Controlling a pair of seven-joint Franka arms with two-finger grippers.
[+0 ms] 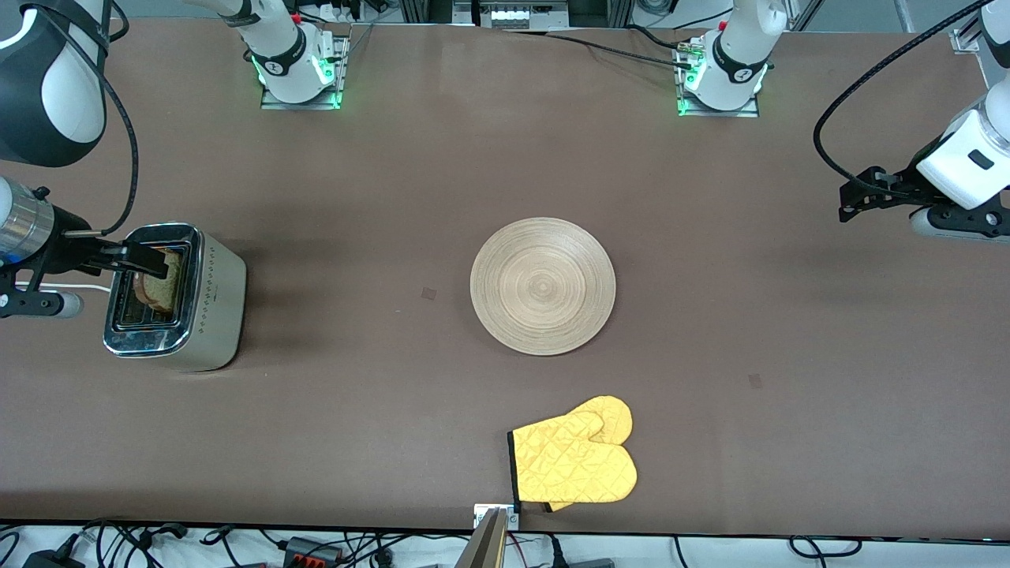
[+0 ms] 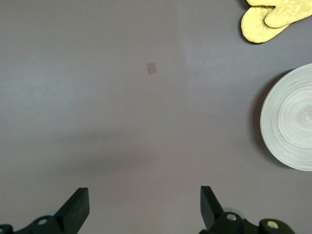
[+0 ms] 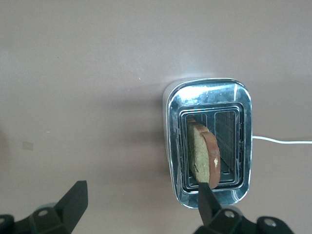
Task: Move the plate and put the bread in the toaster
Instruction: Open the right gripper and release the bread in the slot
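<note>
The toaster [image 1: 217, 304] stands at the right arm's end of the table, its white cord trailing off it. The bread [image 1: 162, 288] stands upright in one of its slots, its top sticking out. My right gripper [image 1: 126, 256] is open and empty above the toaster's top. In the right wrist view the bread [image 3: 202, 153] sits in the toaster [image 3: 204, 90], and one fingertip [image 3: 207, 202] of the open gripper [image 3: 141, 202] lies over the chrome rim. The plate [image 1: 543, 285] lies bare at mid-table. My left gripper [image 1: 852, 197] waits, open [image 2: 143, 204] and empty, over the left arm's end; the plate [image 2: 292, 119] shows there too.
A yellow oven mitt [image 1: 576, 461] lies near the table's front edge, nearer to the camera than the plate; it also shows in the left wrist view [image 2: 273, 17]. Bare brown table lies between the toaster and the plate.
</note>
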